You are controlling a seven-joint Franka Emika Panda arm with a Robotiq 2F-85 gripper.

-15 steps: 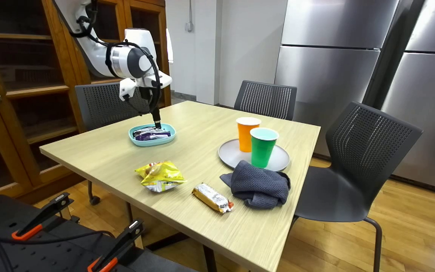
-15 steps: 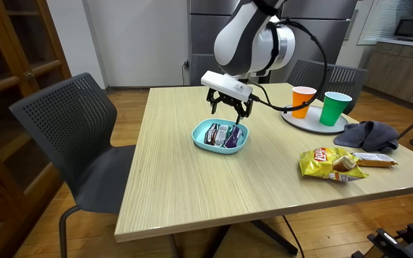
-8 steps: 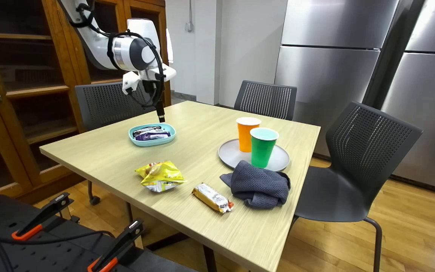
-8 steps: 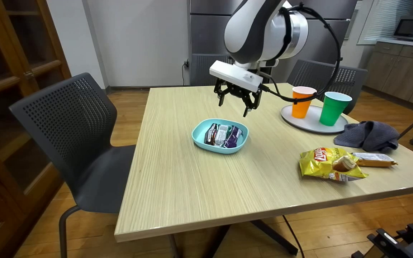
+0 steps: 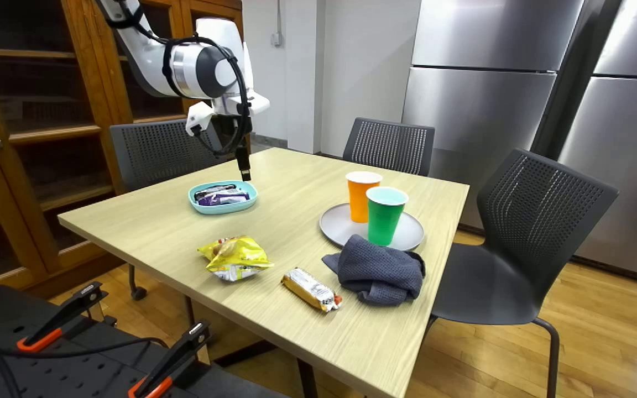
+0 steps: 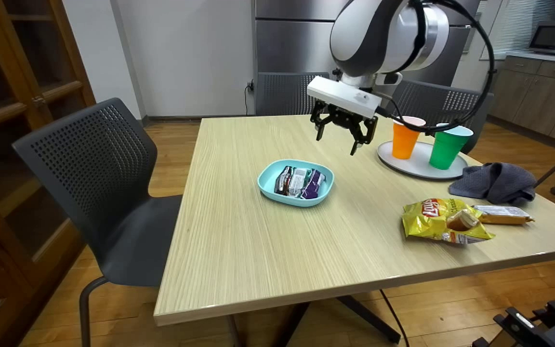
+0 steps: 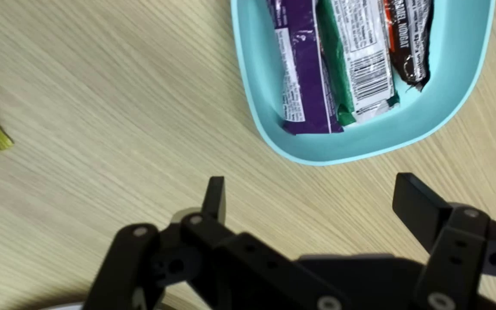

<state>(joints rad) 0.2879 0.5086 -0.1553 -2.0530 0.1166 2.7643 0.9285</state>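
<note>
My hand (image 7: pixel 309 189) hangs above counter (image 5: pixel 296 182), fingers (image 7: pixel 420 211) spread wide apart, counter showing between them. I am nearest turquoise tray (image 7: pixel 360 148), off to its side. In tray, side by side: purple bar (image 7: pixel 306 73), green-and-white bar (image 7: pixel 362 56), brown bar (image 7: pixel 409 43). Farther along counter I see yellow chip bag (image 6: pixel 443 221) near gold-wrapped bar (image 5: pixel 310 288), and dark towel (image 5: pixel 379 271) just beside grey plate (image 5: pixel 335 224) bearing orange cup (image 5: pixel 360 207) and green cup (image 5: pixel 385 218), both upright.
</note>
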